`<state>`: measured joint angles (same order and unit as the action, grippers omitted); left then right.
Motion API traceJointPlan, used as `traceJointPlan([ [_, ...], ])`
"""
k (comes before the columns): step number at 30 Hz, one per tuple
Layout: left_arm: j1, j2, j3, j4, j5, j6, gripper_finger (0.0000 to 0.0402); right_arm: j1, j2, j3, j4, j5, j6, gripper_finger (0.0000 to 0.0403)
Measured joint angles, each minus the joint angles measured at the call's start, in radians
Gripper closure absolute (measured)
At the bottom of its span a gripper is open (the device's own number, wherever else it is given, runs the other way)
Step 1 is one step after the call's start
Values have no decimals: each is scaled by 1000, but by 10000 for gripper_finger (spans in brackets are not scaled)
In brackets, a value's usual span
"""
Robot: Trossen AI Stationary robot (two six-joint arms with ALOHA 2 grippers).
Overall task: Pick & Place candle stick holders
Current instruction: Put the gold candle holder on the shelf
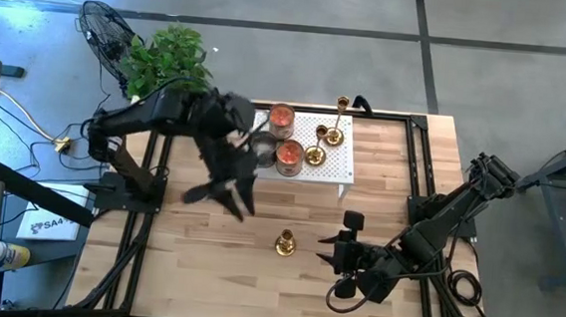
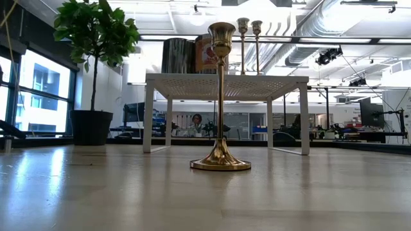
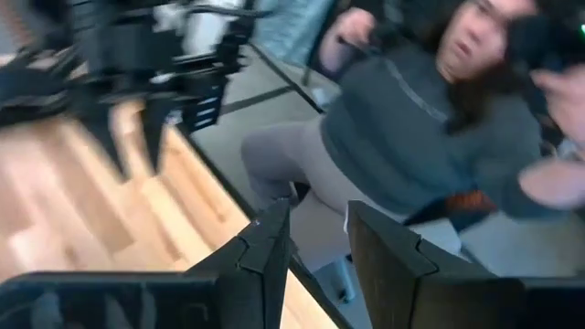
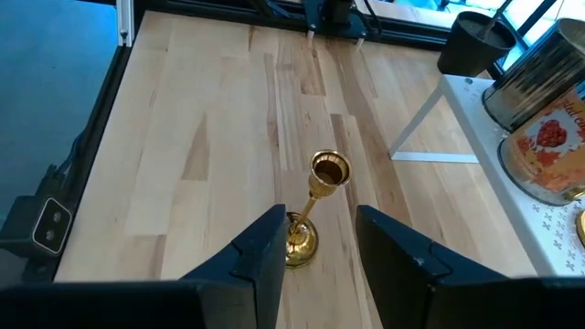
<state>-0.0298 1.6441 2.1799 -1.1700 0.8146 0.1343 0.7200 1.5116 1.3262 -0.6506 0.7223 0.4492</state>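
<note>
1. My left gripper (image 1: 223,192) hangs above the bench's left half, midway between the far and near edges. Its fingers (image 3: 271,242) stand a narrow gap apart with nothing between them, and its camera looks off the bench at a seated person (image 3: 430,119).
2. The candlestick (image 1: 285,243) I'm after stands upright on the bare wood, near the middle of the bench and toward the near edge, its long axis vertical, cup at the top (image 2: 220,31) and flared base (image 2: 220,163) flat on the boards.
3. My right gripper (image 1: 341,251) sits just to the right of it, at about the same distance from the near edge. In my right wrist view the candlestick (image 4: 315,206) lies straight ahead, beyond my open, empty fingers (image 4: 265,247). This arm is clearly the nearer one, so I judge the reach is a straight push toward the stem.
4. The white stand (image 1: 337,172) sits at the middle of the far edge. On it are two jar candles (image 1: 282,118), a grey tin (image 1: 263,148) and two more candlesticks (image 1: 315,151), the taller (image 1: 341,108) at its far right corner.
5. A tall, slim stem on a small base looks easy to tip, so I'd close on it squarely.
</note>
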Motion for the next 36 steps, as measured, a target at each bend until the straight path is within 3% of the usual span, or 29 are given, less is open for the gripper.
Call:
traceJointPlan([
  [9,-188,0,0,1,-37,151,290,0,0,0,-1,-33,18,274],
  [18,-330,15,-19,35,-434,48,290,0,0,0,-8,-55,53,274],
  [21,-364,21,-70,75,-596,-11,290,0,0,0,-16,-77,81,274],
  [24,-387,19,-146,124,-695,-61,290,0,0,0,-29,-85,118,274],
  [28,-399,20,-242,174,-750,-106,290,0,5,0,-54,-101,189,274],
  [36,-398,19,-341,218,-765,-182,290,-5,100,0,-57,-107,250,274],
])
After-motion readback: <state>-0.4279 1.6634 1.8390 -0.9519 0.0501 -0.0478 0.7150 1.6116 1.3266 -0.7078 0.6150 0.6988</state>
